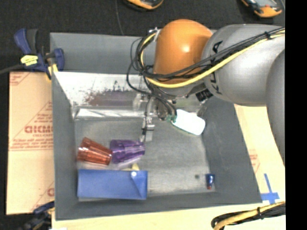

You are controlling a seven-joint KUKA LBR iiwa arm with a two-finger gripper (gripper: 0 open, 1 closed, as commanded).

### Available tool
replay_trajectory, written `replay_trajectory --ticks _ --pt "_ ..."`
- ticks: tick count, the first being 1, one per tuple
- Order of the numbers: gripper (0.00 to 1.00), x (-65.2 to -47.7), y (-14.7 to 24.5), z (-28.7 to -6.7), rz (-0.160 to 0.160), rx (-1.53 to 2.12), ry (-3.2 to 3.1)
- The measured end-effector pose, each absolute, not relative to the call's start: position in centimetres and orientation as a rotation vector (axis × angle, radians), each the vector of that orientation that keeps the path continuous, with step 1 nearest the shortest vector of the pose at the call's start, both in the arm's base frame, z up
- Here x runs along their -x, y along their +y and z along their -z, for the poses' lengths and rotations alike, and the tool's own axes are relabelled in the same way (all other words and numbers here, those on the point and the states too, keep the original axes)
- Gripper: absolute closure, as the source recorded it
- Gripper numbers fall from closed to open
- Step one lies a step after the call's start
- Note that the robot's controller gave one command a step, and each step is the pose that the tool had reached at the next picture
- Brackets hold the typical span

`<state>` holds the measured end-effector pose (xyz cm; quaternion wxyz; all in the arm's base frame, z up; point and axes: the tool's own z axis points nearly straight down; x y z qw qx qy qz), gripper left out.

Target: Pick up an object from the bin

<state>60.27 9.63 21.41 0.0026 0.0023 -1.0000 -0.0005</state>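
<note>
Hanging below the orange wrist cover [182,49], the tool [147,128] sits over the middle of the grey bin [177,169], a little toward the far wall. I cannot tell whether it is spread or pressed together, and nothing can be seen pinched in it.

Starting at the left, a red see-through cup [92,153] lies on its side near the left wall. Its mouth end touches a purple see-through cup-like piece [126,150], which is also tipped over, probably because these light, loose things settle wherever they roll. In front of both, a blue folded flat piece [111,184] rests along the near wall. A small pale scrap [135,166] shows between it and the purple piece.

The purple piece is the thing nearest the tool, with its right end just beside and below the tool's tip. Since no grasp has begun, I judge it the likeliest pick.

Right of the tool, a white thing with a green edge [190,123] lies partly under the arm. A tiny blue-and-red bit [209,180] sits well apart near the right front corner, alone on the bare floor.
</note>
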Motion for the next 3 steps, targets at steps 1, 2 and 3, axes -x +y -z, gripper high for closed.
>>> replay_trajectory --ticks 1,2,3 --pt "0.0 -60.4 9.6 -21.9 0.002 -0.004 -3.145" --pt "0.0 -58.5 11.0 -15.7 0.005 0.075 -3.148" --pt "0.0 -55.4 11.1 -10.1 0.007 0.147 -3.154"
